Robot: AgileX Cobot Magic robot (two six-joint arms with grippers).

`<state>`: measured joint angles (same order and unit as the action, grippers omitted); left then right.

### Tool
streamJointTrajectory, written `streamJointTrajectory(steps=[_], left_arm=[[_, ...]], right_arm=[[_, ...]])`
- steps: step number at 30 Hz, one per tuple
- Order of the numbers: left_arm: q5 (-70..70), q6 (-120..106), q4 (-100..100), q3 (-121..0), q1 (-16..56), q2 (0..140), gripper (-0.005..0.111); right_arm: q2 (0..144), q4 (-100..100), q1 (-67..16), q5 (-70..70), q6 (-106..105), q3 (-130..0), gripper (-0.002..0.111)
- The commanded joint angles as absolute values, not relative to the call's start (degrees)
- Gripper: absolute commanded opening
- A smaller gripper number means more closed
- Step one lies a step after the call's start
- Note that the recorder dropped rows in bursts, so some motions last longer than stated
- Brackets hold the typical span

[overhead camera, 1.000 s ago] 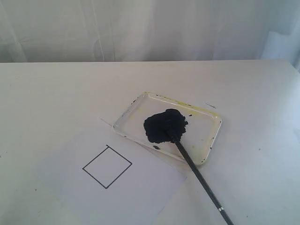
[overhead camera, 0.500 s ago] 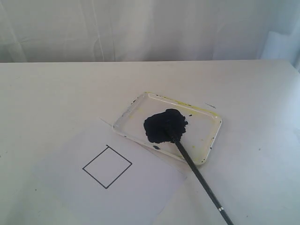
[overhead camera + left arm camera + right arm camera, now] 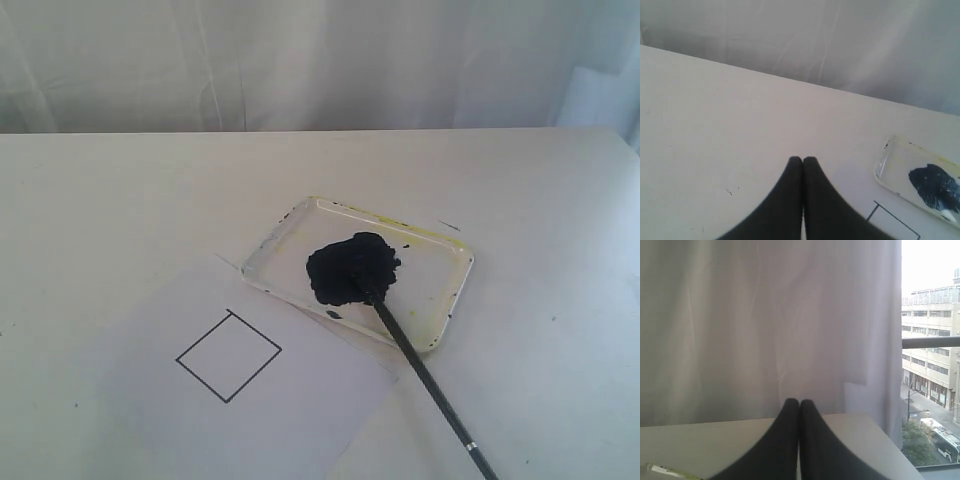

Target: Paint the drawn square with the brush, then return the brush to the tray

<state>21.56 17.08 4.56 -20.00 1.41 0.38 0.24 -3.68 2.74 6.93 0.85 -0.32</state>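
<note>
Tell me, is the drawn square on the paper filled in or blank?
Blank. The drawn square shows only its thin black outline, plain white inside, with no paint on it.

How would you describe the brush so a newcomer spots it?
On the white table, find the plastic tray beside the paper sheet. The brush runs from its dark paint blob out over the near rim. It's the only long black stick, silver band near the rear.

Exterior view: raised, close, looking down across table [image 3: 120,200] toward curtain [image 3: 300,60]; left wrist view: high over table, facing curtain, sharing tray [image 3: 897,160] and table with exterior; right wrist view: near-level above table, facing curtain, window [image 3: 927,315].
</note>
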Motion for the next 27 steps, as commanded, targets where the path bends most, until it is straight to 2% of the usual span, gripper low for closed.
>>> streamJointTrajectory(steps=[1,7,18,27], left_arm=[[38.59,10.59,5.14,-34.21,1.34,6.54,0.0],[48.77,8.58,7.18,-49.63,1.34,26.51,0.0],[52.77,2.15,9.44,-61.89,1.34,51.74,0.0],[61.28,-8.96,10.2,-70.92,1.34,65.21,0.002]], right_arm=[[0.0,-3.45,2.89,8.09,1.19,0.0,0.0],[0.0,-3.45,2.89,6.66,1.19,0.0,0.0],[0.0,-3.45,2.89,5.56,1.31,0.0,0.0],[0.0,-3.45,2.89,4.73,1.31,0.0,0.0]])
